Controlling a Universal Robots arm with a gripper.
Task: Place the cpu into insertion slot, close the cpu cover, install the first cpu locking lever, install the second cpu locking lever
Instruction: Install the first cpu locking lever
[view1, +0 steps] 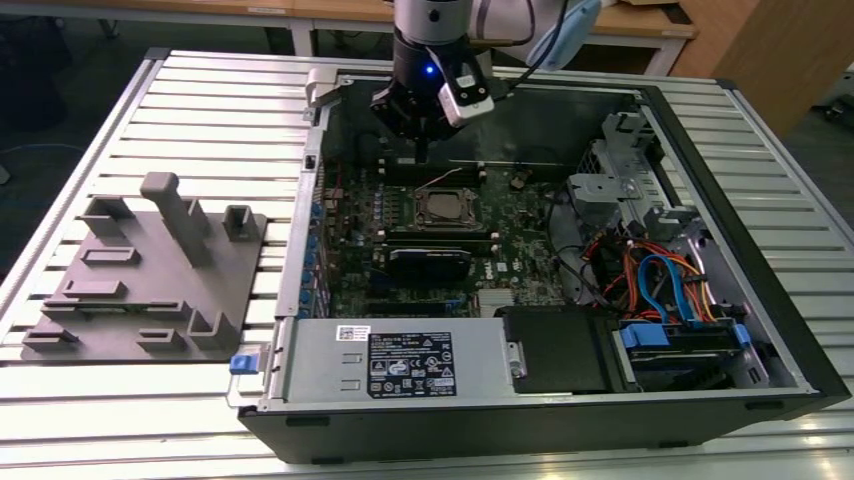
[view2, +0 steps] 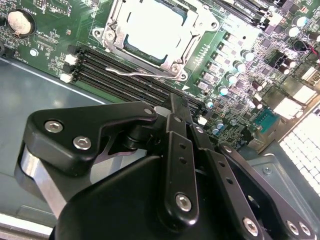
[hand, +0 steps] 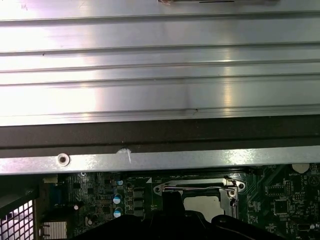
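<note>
Gripper (view1: 423, 154): closed tight, empty, near cpu cover (view2: 195, 36); cpu (view2: 150, 27) seated beneath. Locking lever (view2: 134, 74): judged best pressed down steadily, tucked under its catch.

Shiny metal cpu cover (view2: 197, 27), matt blk end effector (view2: 173, 111).
</note>
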